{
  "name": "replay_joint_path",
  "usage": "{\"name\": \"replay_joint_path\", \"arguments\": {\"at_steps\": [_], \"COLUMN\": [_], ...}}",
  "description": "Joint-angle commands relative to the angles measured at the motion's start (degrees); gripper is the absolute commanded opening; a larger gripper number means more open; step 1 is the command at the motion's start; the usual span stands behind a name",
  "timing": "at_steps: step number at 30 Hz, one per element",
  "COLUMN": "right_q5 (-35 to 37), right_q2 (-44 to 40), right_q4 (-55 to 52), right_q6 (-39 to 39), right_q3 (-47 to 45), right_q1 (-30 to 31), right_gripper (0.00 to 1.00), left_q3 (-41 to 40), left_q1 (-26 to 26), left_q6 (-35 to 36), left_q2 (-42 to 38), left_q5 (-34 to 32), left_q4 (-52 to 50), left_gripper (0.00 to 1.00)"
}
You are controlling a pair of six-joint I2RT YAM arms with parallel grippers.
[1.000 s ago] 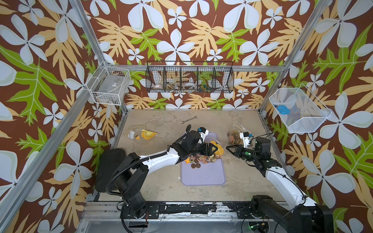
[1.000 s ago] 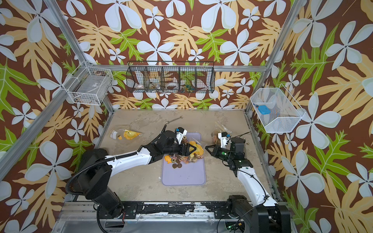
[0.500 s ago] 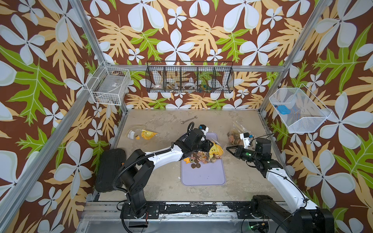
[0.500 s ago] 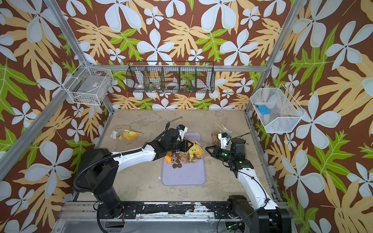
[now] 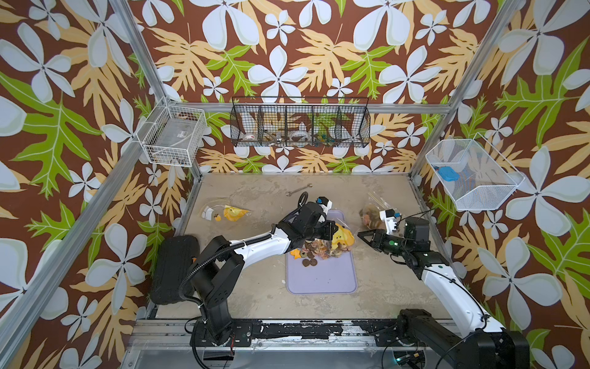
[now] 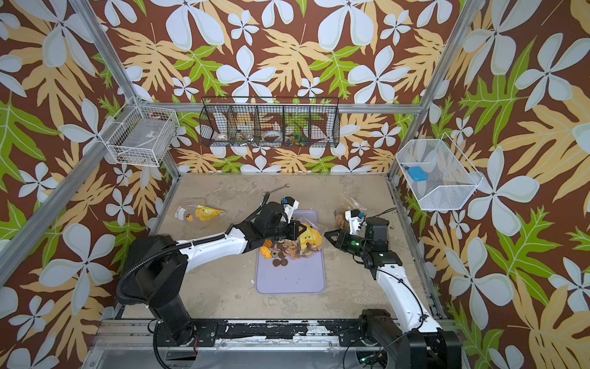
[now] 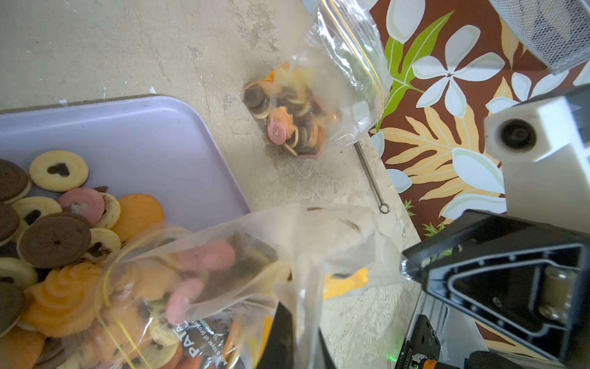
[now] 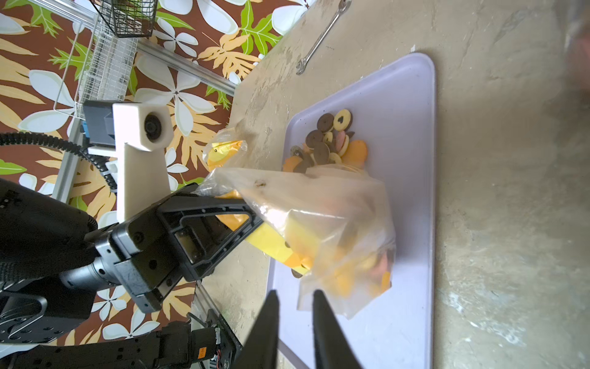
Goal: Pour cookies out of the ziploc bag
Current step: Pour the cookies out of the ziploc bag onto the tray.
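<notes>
Cookies [image 5: 311, 253] lie heaped on the purple tray [image 5: 322, 281], more inside the clear bag [image 5: 343, 238] tilted over them. We pinch that bag with our left hand [image 5: 333, 231] clamped tight; our right hand [image 5: 360, 236] hangs just beside it, slightly open, holding nothing.

High twin views down over the table [image 5: 383, 287]; wrist views close, tray [image 7: 143, 134] shared.

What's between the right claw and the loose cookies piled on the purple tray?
The clear ziploc bag, with more cookies inside, lies between the right claw and the loose cookies; the right wrist view shows it best.
</notes>
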Motion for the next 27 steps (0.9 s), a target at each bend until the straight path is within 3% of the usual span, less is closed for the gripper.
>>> {"name": "replay_joint_path", "arguments": {"at_steps": [1,5,9,27], "right_q5": [1.86,4.25,5.00,6.06], "right_q2": [-1.32,-3.18,-4.54,-4.35], "right_q4": [-4.00,-6.91,-8.50,-8.38], "right_q6": [-3.01,-3.38,-3.42,-4.35], "right_q3": [1.69,2.61,2.47,-2.29], "right_q1": [-0.02,-0.27,-1.29,-2.58], "right_gripper": [0.47,0.83,0.98,1.00], "left_q3": [0.70,0.70,0.99,3.43], "left_q1": [0.22,0.83,2.19,5.23], "left_q6": [1.01,1.23,1.72,2.68], "left_q2": [-0.11,-0.89,-2.00,-5.19], "left_q5": [0.02,-0.27,-0.15,2.42], "left_q4": [-0.84,-1.31,-2.26,-5.79], "left_gripper": [0.00,0.00,0.00,0.00]}}
